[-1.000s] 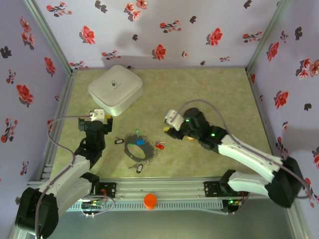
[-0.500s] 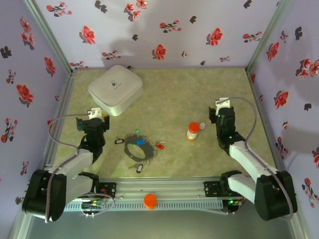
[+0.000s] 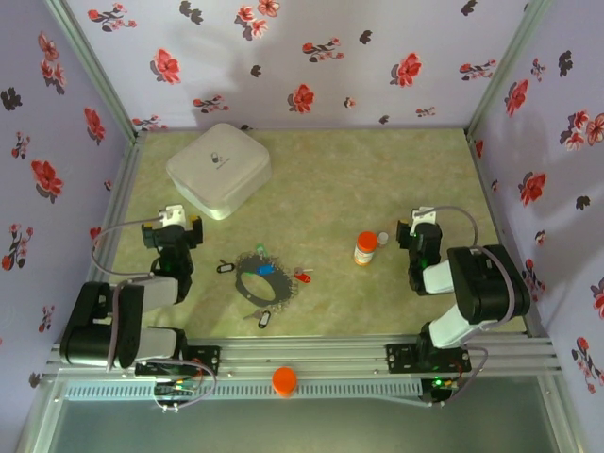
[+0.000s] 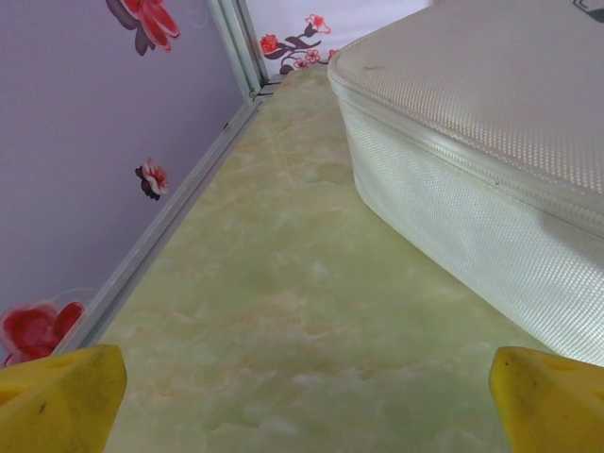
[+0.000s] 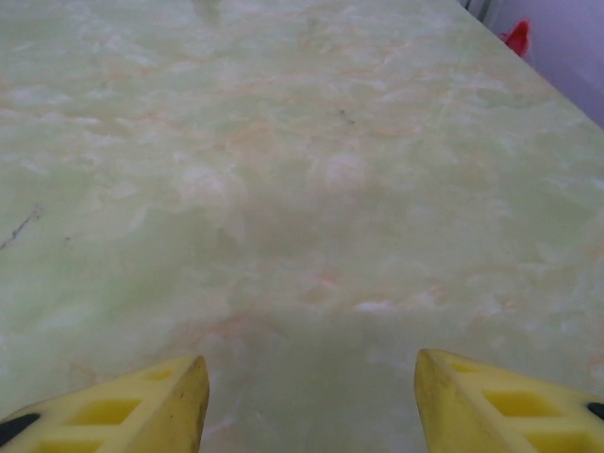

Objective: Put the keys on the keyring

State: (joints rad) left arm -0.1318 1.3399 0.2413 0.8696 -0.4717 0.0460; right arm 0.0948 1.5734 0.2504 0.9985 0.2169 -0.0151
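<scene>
The keyring (image 3: 257, 287), a thin grey hoop, lies flat on the table at front centre. The keys are spread around it, with a green tag (image 3: 260, 250), a blue tag (image 3: 267, 270), a red tag (image 3: 303, 276), a black tag (image 3: 225, 267) and a white tag (image 3: 265, 321). My left gripper (image 3: 174, 225) sits folded back at the left, well clear of the keys. In the left wrist view the left gripper (image 4: 307, 411) is open over bare table. My right gripper (image 3: 418, 226) rests at the right. In the right wrist view the right gripper (image 5: 311, 406) is open and holds nothing.
A white rounded square box (image 3: 219, 170) stands at the back left, and that box (image 4: 491, 142) is close ahead of the left fingers. An orange pill bottle (image 3: 365, 248) stands upright between the keys and the right arm, with a small white cap (image 3: 382, 238) beside it.
The right arm has pulled back from the table's middle to the right side, leaving the orange bottle standing. Both arms have folded back toward their bases.
</scene>
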